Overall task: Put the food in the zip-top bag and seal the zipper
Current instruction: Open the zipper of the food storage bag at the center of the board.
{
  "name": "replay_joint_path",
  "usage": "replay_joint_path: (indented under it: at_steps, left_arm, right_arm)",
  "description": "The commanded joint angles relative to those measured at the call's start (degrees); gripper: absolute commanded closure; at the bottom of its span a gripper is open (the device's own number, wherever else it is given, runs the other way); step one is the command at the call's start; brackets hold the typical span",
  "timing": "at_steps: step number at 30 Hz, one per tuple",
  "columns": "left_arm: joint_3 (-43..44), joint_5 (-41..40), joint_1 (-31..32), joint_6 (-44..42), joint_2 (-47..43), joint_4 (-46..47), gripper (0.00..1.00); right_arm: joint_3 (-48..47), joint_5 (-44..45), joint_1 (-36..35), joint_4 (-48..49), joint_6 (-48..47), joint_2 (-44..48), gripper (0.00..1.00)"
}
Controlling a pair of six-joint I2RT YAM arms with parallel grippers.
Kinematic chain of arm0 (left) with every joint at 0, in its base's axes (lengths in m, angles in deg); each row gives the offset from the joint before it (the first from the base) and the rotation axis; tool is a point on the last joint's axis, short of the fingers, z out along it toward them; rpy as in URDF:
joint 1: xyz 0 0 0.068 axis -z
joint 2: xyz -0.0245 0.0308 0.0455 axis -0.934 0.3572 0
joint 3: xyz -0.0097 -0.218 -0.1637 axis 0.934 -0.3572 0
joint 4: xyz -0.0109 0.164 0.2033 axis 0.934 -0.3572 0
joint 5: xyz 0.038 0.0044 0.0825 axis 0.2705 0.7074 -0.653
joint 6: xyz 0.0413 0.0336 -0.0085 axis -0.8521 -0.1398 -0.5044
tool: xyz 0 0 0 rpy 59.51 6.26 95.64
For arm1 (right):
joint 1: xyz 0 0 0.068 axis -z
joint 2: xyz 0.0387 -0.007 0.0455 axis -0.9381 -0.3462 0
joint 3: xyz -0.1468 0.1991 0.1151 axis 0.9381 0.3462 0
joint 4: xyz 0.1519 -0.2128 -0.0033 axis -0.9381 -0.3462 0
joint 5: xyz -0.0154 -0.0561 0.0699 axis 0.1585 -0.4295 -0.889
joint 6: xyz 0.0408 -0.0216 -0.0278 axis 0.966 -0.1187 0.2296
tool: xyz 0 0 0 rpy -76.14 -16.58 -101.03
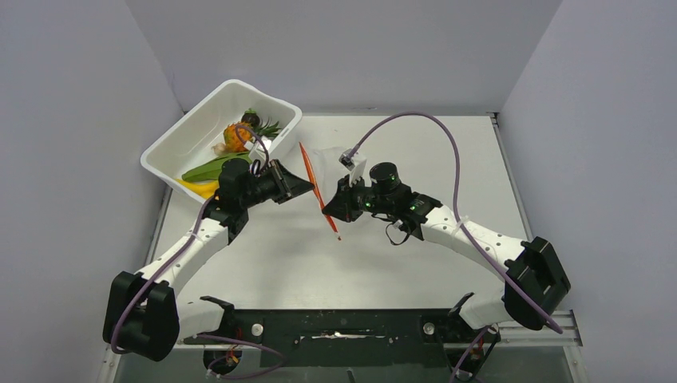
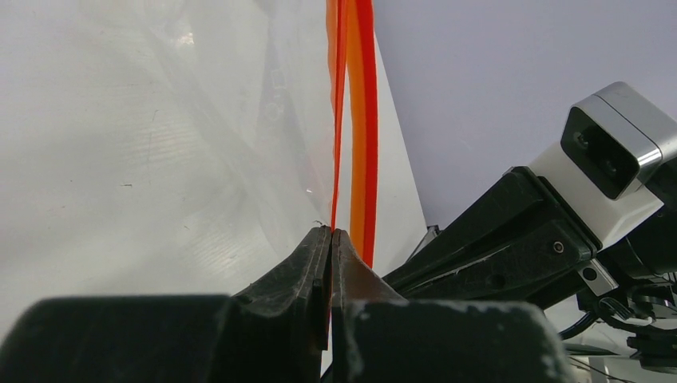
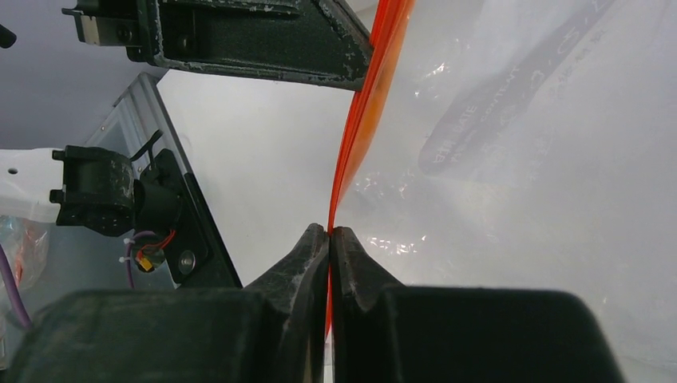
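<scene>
Both grippers are pinched fully closed on the red zipper [image 1: 318, 190] of the zip-top bag [image 1: 329, 162], one from each side. The left gripper [image 2: 330, 233] has its jaws pressed together with no gap, and a thin red edge of the strip runs straight up out of the tips; a broader orange-red band of the same strip passes just to the right of them, so whether both lips are clamped cannot be told. The right gripper [image 3: 329, 231] is closed just as tightly, the red strip rising from between its tips and the clear film spreading away to the right. From above, the zipper runs as a slanted red line between the two wrists, with the floppy clear pouch held up off the table [image 1: 447, 159] behind it. The food [image 1: 235, 137] lies well apart from the bag, in the white tub [image 1: 203, 108] at the far left: the orange pineapple [image 1: 234, 136] with its green crown, a green leafy piece [image 1: 209, 168] and the yellow banana [image 1: 199, 189], partly hidden by the left arm
</scene>
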Motion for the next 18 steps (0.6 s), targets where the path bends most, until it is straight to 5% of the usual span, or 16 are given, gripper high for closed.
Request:
replay_joint_path:
  at_steps: [1,4,7,18]
  left_arm:
    - [0.77,1.14,0.29,-1.67,-0.76,1.32,1.0]
    - [0.61,1.67,0.25,-1.83,-1.0,1.41,1.0]
    - [0.57,2.37,0.24,-1.93,-1.45,1.46,1.0]
    - [0.52,3.65,0.26,-1.61,-2.3,1.5,1.0]
  right_arm:
    - [-1.46,2.99,-0.33,3.12,0.39,1.11,0.93]
    - [-3.07,7.68,-0.3,-0.18,2.93,1.23,0.74]
    - [-5.12,11.98,-0.33,-3.25,5.45,1.56,0.64]
    - [-9.93,12.23,-0.33,-5.41,8.76,-0.92,0.59]
